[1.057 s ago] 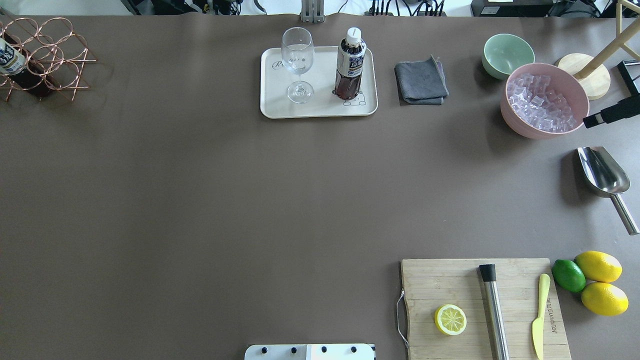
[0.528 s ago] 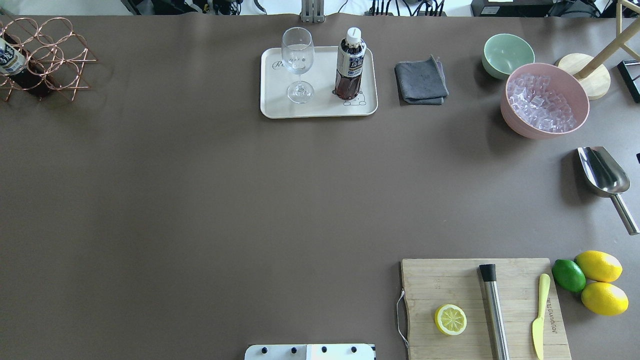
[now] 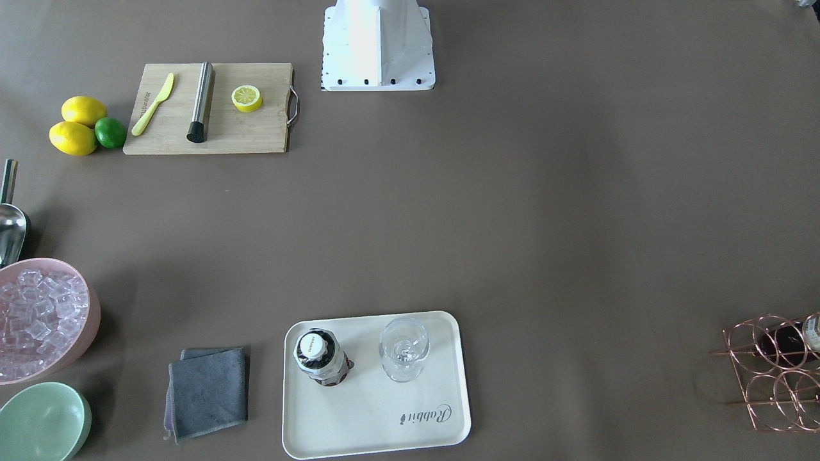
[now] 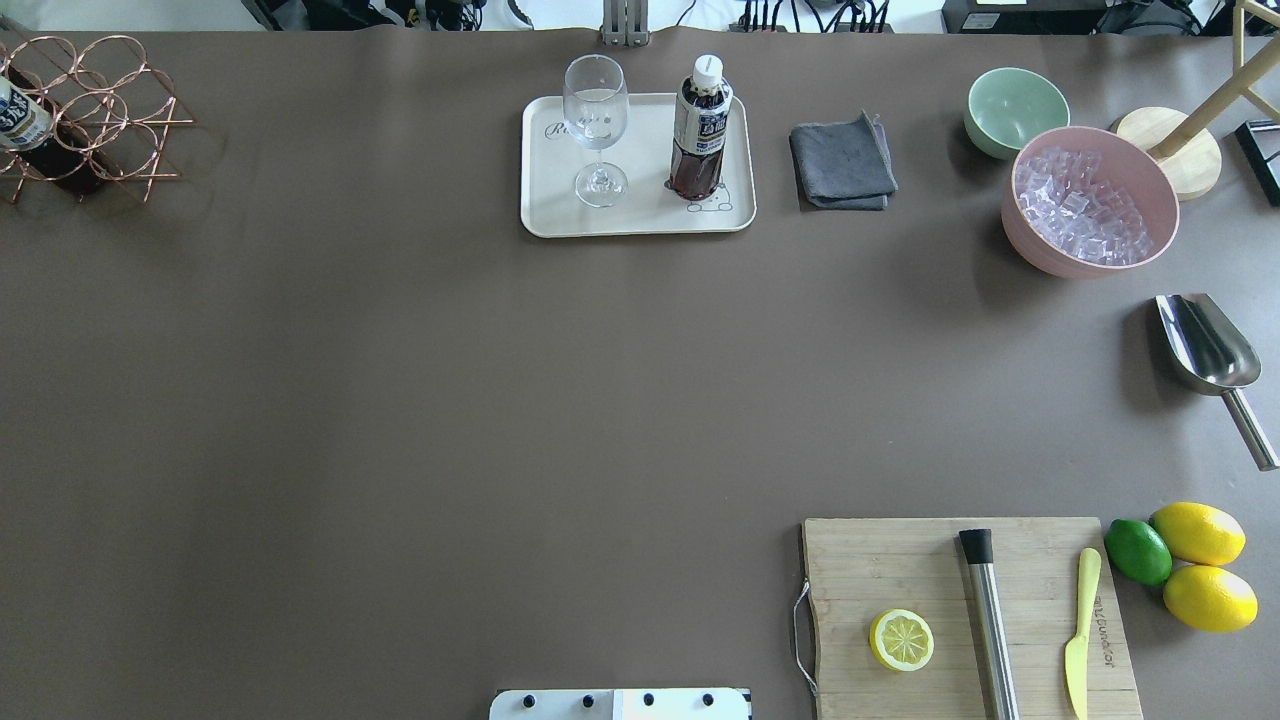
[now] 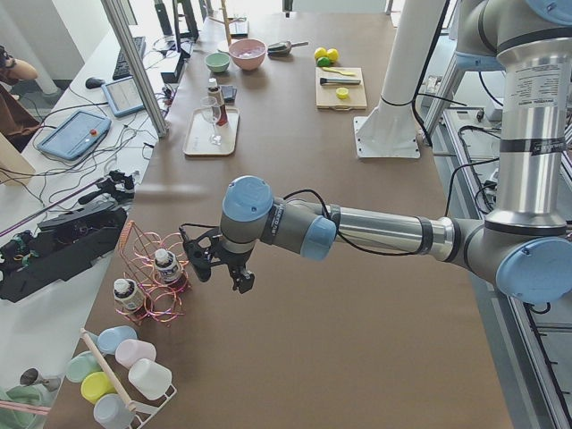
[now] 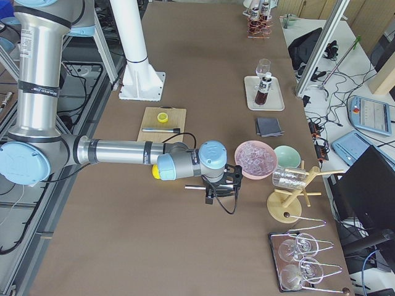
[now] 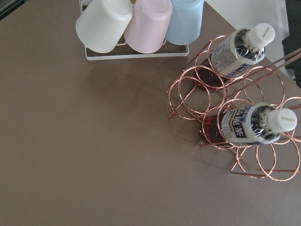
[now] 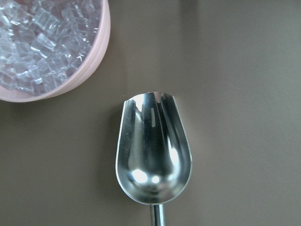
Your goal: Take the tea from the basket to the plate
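Note:
One tea bottle (image 4: 699,130) stands upright on the cream plate (image 4: 640,218), right of a wine glass (image 4: 596,110); the front view shows its white cap (image 3: 313,345). The copper wire basket (image 4: 150,120) sits at the table's far left corner. In the left wrist view it holds two more tea bottles, an upper one (image 7: 237,47) and a lower one (image 7: 254,125), standing in its rings. My left gripper (image 5: 219,271) hangs beside the basket (image 5: 147,290), apart from it; it is open. My right gripper (image 6: 222,191) hovers near the pink bowl; it is open too.
A grey cloth (image 4: 842,163), mint bowl (image 4: 1015,108), pink ice bowl (image 4: 1088,200) and metal scoop (image 4: 1205,345) fill the far right. A cutting board (image 4: 960,600) with half a lemon lies near right. A rack of pastel cups (image 7: 136,23) stands beside the basket.
The dark tip of my right gripper, seen beside the pink bowl a second ago, has slid out of the overhead view to the right. Bottles, plate and basket have not moved.

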You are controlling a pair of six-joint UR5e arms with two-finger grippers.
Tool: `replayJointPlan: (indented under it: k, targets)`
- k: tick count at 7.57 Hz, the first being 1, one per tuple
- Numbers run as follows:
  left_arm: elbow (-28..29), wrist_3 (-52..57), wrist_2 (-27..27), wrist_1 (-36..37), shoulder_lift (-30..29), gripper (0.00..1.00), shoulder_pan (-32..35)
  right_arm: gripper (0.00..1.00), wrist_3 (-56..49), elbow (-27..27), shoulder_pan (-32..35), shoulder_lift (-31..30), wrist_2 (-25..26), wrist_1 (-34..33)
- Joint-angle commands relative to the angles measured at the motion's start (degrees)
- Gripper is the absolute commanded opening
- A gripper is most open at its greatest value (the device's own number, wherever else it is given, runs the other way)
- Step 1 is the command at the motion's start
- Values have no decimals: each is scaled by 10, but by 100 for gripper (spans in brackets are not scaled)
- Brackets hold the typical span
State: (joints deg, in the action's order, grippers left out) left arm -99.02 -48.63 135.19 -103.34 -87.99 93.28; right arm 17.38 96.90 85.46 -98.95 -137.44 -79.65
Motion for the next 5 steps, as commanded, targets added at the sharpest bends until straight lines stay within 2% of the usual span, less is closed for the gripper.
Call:
replayJointPlan:
  k: [1, 2, 3, 5]
  targets:
    - [-5, 131, 48, 33, 26, 98, -1, 100, -39, -1, 19, -30, 47, -24]
    - [-10, 154, 56, 51, 25, 98, -6, 100, -58, -1, 22, -35, 55, -24]
    - [-12, 223, 60, 53, 30, 98, -3, 100, -58, -1, 22, -35, 56, -27]
    - [-39, 265, 71, 94, 45, 98, -13, 100, -57, 6, 30, -27, 55, -61]
